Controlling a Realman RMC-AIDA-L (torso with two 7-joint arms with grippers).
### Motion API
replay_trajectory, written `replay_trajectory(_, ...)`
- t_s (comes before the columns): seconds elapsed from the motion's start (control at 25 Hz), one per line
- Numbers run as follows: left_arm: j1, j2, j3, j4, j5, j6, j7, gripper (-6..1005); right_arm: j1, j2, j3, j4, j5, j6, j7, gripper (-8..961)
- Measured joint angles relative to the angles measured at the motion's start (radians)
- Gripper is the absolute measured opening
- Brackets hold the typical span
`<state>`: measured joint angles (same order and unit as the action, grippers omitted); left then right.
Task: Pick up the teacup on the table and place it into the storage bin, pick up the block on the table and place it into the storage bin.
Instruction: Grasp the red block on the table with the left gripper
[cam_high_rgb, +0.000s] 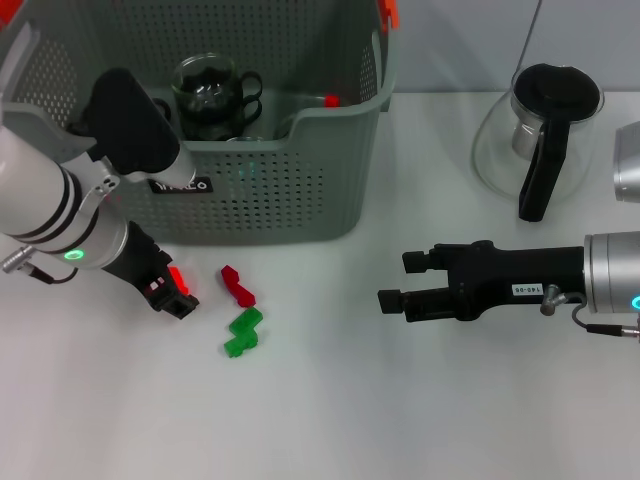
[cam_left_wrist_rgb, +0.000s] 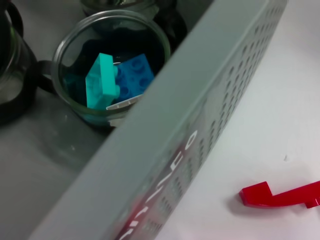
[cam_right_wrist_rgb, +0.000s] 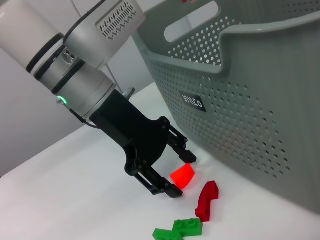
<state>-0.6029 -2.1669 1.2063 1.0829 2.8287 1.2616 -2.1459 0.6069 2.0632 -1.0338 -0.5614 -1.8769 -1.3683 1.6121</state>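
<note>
The storage bin (cam_high_rgb: 280, 190) stands at the back left, and its wall shows in the wrist views (cam_left_wrist_rgb: 200, 90) (cam_right_wrist_rgb: 250, 110). A glass teacup (cam_high_rgb: 205, 90) sits inside it. Another teacup (cam_left_wrist_rgb: 64, 85) in the bin holds teal and blue blocks. My left gripper (cam_high_rgb: 178, 285) (cam_right_wrist_rgb: 180, 172) hangs low in front of the bin, shut on a small orange-red block (cam_right_wrist_rgb: 182, 176). Beside it on the table lie a red block (cam_high_rgb: 237, 285) (cam_right_wrist_rgb: 206, 200) (cam_left_wrist_rgb: 280, 196) and a green block (cam_high_rgb: 243, 332) (cam_right_wrist_rgb: 179, 229). My right gripper (cam_high_rgb: 393, 281) is open and holds nothing, right of the blocks.
A glass teapot (cam_high_rgb: 540, 130) with a black lid and handle stands at the back right. A metal object (cam_high_rgb: 628, 165) shows at the right edge. The white table (cam_high_rgb: 330, 410) lies bare in front.
</note>
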Motion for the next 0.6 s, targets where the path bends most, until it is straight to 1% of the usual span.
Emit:
replay_trajectory(0.44,-0.002,0.001,0.021,-0.006,0.004,-0.002,-0.007,691,-0.001,0.0,0.0,0.0,0.001,0.0,0.0,882)
replay_trajectory(0.6,-0.002,-0.001,0.023,-0.002,0.016,0.004,-0.008,648,-0.001,0.0,0.0,-0.002,0.002,0.0,0.0,882)
